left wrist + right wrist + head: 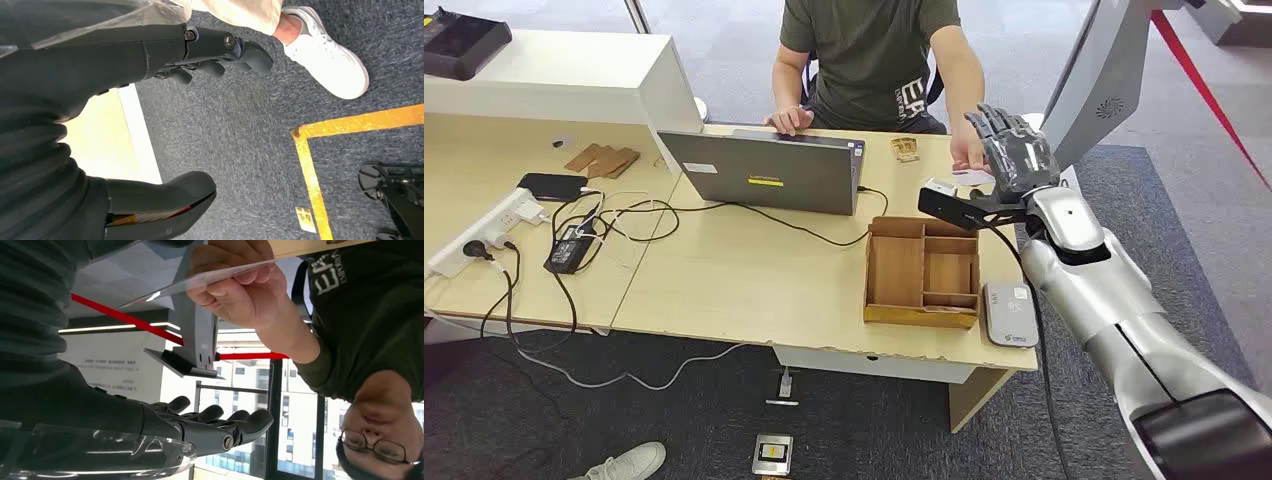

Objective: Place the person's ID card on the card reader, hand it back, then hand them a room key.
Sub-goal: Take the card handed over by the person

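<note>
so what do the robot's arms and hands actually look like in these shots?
The right arm has glossy silver shells with black seams and a black segment near the shoulder. A black camera box sits at the wrist, with a black cable trailing down. The right robot hand is dark grey with jointed fingers. The left robot hand shows a dark ribbed cover, a thick thumb with a red stripe, darker fingers and clear plastic film.
</note>
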You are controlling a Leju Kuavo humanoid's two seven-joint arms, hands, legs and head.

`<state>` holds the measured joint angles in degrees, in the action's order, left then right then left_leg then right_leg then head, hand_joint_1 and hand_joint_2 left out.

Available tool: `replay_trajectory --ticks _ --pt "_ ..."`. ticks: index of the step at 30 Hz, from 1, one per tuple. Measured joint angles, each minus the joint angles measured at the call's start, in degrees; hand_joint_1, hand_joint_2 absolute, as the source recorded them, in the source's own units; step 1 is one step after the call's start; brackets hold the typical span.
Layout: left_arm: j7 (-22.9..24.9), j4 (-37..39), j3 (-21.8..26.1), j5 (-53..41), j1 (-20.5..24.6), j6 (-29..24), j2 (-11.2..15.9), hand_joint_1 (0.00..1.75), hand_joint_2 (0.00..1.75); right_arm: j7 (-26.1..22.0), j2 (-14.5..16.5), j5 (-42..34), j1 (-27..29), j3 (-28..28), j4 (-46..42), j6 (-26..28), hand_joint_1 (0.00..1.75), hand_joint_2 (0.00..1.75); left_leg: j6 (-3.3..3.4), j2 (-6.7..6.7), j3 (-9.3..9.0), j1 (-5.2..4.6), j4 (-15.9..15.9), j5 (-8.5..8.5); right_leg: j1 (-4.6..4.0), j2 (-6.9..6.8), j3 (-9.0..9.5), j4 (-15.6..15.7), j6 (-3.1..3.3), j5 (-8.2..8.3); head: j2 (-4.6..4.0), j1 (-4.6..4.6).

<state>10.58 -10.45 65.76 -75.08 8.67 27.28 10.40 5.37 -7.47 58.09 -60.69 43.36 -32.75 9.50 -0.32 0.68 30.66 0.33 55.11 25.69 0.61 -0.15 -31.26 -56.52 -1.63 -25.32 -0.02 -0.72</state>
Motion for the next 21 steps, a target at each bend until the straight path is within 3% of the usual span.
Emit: replay_trajectory --ticks 7,11,21 --pt "0.04 0.0 -0.01 -0.13 -0.07 0.0 0.0 0.0 1.75 2.58 -0.08 1.11 -0.16 0.85 1.08 -1.86 0.0 1.75 0.0 0.0 -0.01 0.0 0.01 0.0 0.01 0.0 0.0 0.01 0.0 0.0 0.0 0.0" --pt "0.16 0.0 0.01 -0.13 -0.12 0.0 0.0 0.0 1.75 3.16 -0.14 1.32 -0.51 1.33 1.7 -2.48 1.73 1.75 0.0 -0.01 -0.01 0.0 0.01 0.0 0.01 0.0 -0.01 0.0 0.0 0.0 0.0 0.0" --pt "0.19 0.0 0.01 -0.12 -0.19 0.0 0.0 0.0 1.75 4.17 -0.53 1.67 -0.72 2.14 2.16 -3.4 1.75 1.75 0.0 -0.03 -0.02 0.0 0.01 0.0 0.01 0.01 0.0 0.01 0.0 0.0 0.0 0.0"
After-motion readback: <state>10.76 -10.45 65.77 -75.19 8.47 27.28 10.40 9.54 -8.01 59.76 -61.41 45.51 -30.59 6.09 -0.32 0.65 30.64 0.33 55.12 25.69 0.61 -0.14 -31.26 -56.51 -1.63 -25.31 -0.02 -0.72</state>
